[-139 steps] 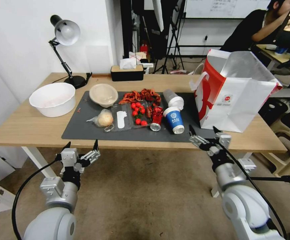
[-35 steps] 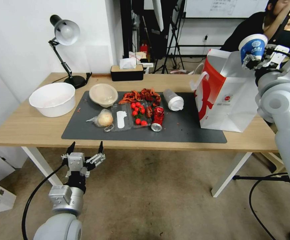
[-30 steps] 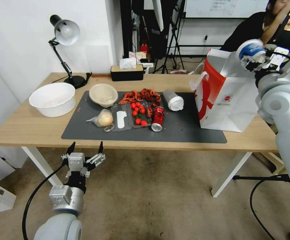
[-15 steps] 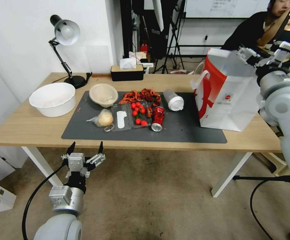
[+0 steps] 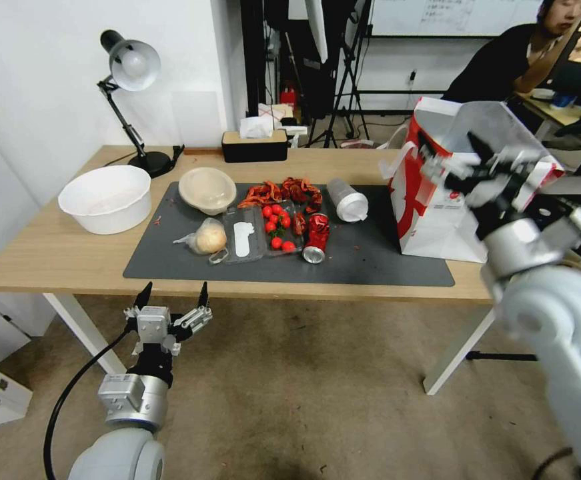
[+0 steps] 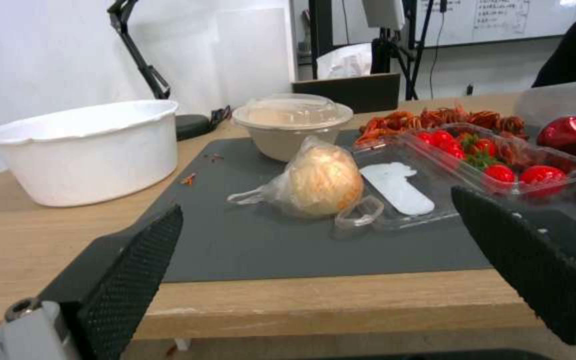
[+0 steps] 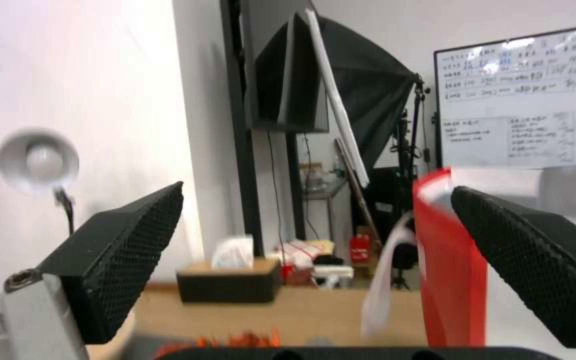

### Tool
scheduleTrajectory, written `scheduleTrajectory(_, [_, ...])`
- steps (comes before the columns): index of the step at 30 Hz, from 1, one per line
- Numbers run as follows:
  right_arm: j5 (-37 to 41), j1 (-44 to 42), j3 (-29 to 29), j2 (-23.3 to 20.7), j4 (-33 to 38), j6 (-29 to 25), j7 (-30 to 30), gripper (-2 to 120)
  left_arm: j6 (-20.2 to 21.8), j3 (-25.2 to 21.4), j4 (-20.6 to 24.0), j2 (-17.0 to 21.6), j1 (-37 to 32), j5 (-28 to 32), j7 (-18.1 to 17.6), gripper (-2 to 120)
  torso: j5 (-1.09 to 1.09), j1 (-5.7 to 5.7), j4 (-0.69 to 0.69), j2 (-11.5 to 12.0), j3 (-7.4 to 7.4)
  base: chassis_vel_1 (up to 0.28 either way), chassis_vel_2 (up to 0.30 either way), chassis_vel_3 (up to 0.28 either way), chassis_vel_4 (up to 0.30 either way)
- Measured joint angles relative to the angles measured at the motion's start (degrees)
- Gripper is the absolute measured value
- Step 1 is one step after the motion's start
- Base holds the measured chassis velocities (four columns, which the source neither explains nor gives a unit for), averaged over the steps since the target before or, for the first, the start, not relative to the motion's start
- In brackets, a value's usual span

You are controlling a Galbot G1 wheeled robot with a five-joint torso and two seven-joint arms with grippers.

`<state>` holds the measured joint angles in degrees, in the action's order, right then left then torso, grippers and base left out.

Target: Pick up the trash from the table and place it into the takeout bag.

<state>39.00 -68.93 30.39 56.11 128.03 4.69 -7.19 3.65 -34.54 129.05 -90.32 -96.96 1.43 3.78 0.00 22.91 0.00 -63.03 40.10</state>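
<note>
Having dropped the blue cup into the takeout bag [image 5: 447,200] at the table's [image 5: 57,257] right end, the right gripper [image 5: 467,160] retreats, jaws spread and empty; the left gripper [image 5: 170,303] waits open below the front edge, and the can [image 5: 315,235] and lidded cup [image 5: 347,199] remain on the mat [image 5: 370,257].

On the table [image 5: 57,257], a dark grey mat [image 5: 363,263] carries the trash: a crushed red can [image 5: 315,237] on its side, a clear white-lidded cup [image 5: 347,199] lying tipped, a lidded beige paper bowl [image 5: 207,189] upright, and a bagged bun [image 5: 209,237]. The tall white-and-red takeout bag [image 5: 430,207] stands open at the mat's right end.
</note>
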Motion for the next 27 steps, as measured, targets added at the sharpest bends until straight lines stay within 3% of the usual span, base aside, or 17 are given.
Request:
scheduleTrajectory(7, [-13.04, -10.95, -1.5, 5.11, 2.6, -4.85, 0.41, 100, -0.11, -0.06, -0.33, 0.31, 0.07, 0.14, 0.02, 100, -0.02, 0.0, 0.02, 0.0, 0.0, 0.0, 0.0, 0.0, 0.0])
scheduleTrajectory(11, [-21.09, -20.49, -2.76, 8.73, 2.92, -8.02, -4.16, 100, -0.46, -0.21, -0.92, 0.57, 0.17, 0.36, 0.0, 100, 0.0, 0.0, 0.0, 0.0, 0.0, 0.0, 0.0, 0.0, 0.0])
scheduleTrajectory(27, [-26.59, -27.39, -6.4, 11.78, -4.7, -14.73, -9.48, 100, -0.85, -0.21, -2.14, 0.88, 0.73, 0.49, -0.06, 100, 0.01, 0.01, 0.0, 0.0, 0.0, 0.0, 0.0, 0.0, 0.0])
